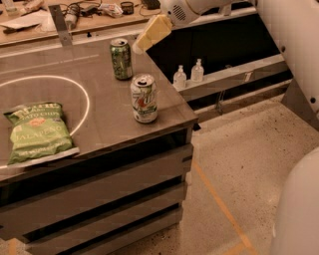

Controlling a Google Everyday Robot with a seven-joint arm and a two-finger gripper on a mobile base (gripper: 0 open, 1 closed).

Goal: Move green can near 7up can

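The green can (120, 59) stands upright at the back right of the dark table top (99, 124); it is dark green with a silver top. The 7up can (144, 98) stands upright in front of it, near the table's right edge, with a white body and green lettering. The two cans are apart by about one can's height. My gripper (149, 35) hangs in the air just right of and above the green can, not touching it, with pale yellowish fingers.
A green bag of jalapeño chips (37, 132) lies at the table's left front beside a white circle line (75, 89). Two small clear bottles (188, 74) stand on a lower shelf to the right. A cluttered bench (75, 12) runs behind the table.
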